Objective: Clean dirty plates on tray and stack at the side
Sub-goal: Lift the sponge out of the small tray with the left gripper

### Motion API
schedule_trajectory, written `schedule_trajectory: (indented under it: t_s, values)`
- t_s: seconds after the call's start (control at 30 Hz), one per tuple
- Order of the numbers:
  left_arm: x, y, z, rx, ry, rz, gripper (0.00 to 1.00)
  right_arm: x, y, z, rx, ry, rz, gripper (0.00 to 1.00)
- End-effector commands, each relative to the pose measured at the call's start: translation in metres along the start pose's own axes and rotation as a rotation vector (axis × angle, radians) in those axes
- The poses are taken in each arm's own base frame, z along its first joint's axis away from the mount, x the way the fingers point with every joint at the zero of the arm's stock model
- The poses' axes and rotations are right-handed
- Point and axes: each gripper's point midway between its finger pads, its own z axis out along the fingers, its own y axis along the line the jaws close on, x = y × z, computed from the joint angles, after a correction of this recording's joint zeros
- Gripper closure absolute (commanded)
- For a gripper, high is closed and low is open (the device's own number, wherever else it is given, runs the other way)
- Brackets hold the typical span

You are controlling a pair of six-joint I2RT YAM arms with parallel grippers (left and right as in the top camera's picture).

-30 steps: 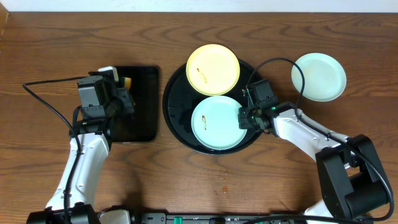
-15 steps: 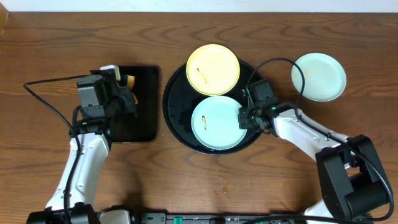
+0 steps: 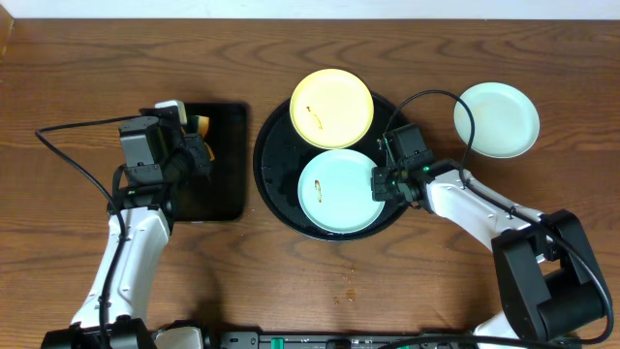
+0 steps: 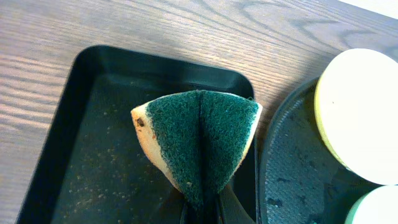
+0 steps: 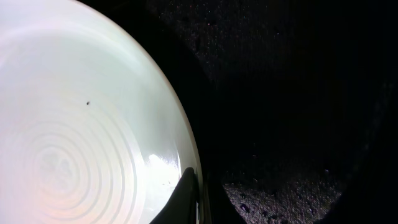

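The round black tray (image 3: pixel 276 165) holds a pale yellow plate (image 3: pixel 331 109) at its far edge and a mint-green plate (image 3: pixel 337 192) nearer me, each with a small brown smear. My right gripper (image 3: pixel 378 184) is shut on the mint plate's right rim; the right wrist view shows that plate (image 5: pixel 81 124) pinched between the fingertips (image 5: pixel 186 196), over the tray (image 5: pixel 280 74). A second mint plate (image 3: pixel 496 119) lies on the table at right. My left gripper (image 4: pixel 202 208) is shut on a folded green-and-yellow sponge (image 4: pixel 202 134) above the rectangular tray (image 4: pixel 93 124).
The rectangular black tray (image 3: pixel 225 174) sits left of the round tray, its floor speckled with crumbs. Cables trail from both arms across the wooden table (image 3: pixel 291 281). In the left wrist view the round tray (image 4: pixel 292 168) and yellow plate (image 4: pixel 360 112) lie to the sponge's right.
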Motion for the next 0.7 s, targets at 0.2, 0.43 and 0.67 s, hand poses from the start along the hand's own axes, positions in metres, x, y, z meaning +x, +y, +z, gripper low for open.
schedule_trajectory:
  t_s: [0.2,0.43,0.67]
  values:
    - [-0.009,-0.002,-0.007,-0.007,-0.020,0.029,0.93,0.006,-0.008,0.004,0.030,0.011,-0.003,0.99]
    - [-0.020,-0.002,-0.007,-0.005,-0.063,0.021,0.92,0.006,-0.008,0.004,0.029,0.010,-0.003,0.99]
    - [-0.065,-0.013,-0.021,0.027,-0.246,0.063,0.92,0.006,-0.008,0.004,0.029,0.010,-0.004,0.99]
